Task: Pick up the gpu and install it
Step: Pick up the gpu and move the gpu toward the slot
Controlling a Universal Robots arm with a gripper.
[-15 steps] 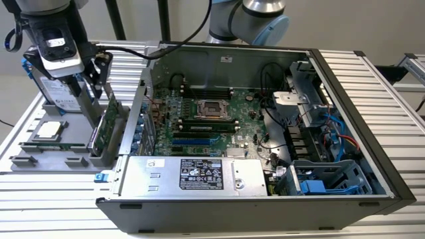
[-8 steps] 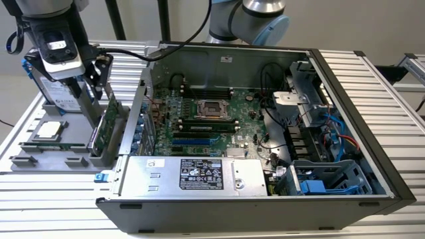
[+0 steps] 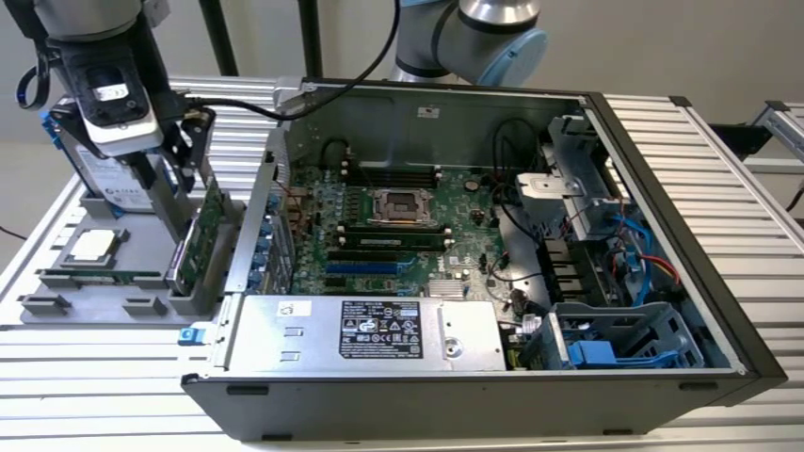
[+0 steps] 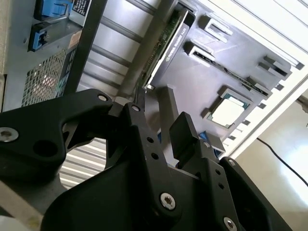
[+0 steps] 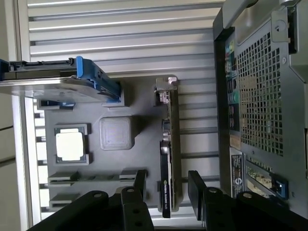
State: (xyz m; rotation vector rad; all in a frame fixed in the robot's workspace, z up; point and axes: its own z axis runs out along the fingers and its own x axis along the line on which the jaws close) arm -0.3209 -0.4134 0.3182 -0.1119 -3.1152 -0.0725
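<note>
gpu (image 3: 199, 235) stands on edge in the parts tray (image 3: 94, 315), just beside the PC case (image 3: 503, 395) on the exterior view's left; processor (image 3: 94, 247) lies further left.

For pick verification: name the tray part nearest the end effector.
The gpu, standing on edge below the open end effector; the blue-railed hard drive and processor sit farther off.

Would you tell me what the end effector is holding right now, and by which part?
Nothing is held: the open end effector sits above the gpu, which stands in the tray.
</note>
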